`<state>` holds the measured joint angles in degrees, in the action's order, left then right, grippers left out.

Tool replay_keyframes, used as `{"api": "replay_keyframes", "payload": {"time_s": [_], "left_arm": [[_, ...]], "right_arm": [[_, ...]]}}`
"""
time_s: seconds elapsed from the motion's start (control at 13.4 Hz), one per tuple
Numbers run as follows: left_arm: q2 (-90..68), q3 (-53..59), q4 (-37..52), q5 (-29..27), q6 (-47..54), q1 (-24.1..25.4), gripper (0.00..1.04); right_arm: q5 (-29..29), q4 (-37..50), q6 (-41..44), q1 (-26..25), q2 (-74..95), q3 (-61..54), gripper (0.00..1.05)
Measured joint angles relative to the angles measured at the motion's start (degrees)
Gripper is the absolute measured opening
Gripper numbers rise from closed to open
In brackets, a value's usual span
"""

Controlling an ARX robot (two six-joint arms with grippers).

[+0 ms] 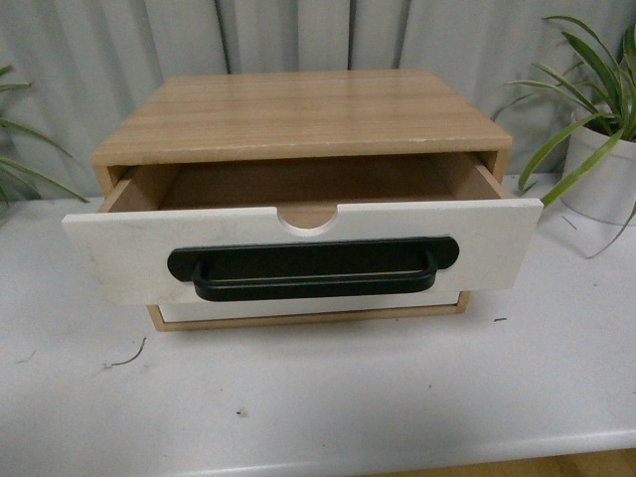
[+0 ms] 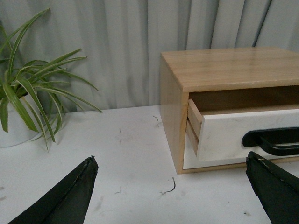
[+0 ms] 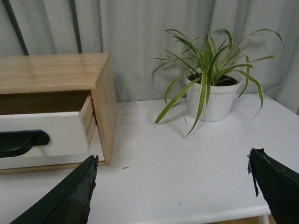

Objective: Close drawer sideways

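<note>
The drawer (image 1: 109, 253) has a white front, a long black bar handle (image 1: 313, 268) and a half-round notch in its top edge. It is pulled part way out of a light wood cabinet (image 1: 298, 114) on the white table. It also shows in the left wrist view (image 2: 224, 133) and in the right wrist view (image 3: 46, 130). My left gripper (image 2: 170, 163) is open and empty, left of the cabinet and short of it. My right gripper (image 3: 173, 161) is open and empty, right of the cabinet. Neither gripper shows in the front view.
A plain white drawer front (image 1: 308, 310) without a handle sits shut below the open one. A potted plant (image 3: 210, 93) stands right of the cabinet, another (image 2: 18, 102) to its left. A grey curtain hangs behind. The table's front edge (image 1: 397, 452) is near.
</note>
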<state>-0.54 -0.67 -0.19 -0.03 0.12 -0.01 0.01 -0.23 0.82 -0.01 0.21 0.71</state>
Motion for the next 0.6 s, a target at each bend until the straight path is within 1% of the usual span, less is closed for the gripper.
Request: {"api": "replay_keyframes", "payload": {"time_s": [0.6], "left_arm": [[0.0, 0.0, 0.0, 0.0, 0.0, 0.0, 0.98]], "right_arm": [[0.0, 0.0, 0.0, 0.0, 0.0, 0.0, 0.98]]}}
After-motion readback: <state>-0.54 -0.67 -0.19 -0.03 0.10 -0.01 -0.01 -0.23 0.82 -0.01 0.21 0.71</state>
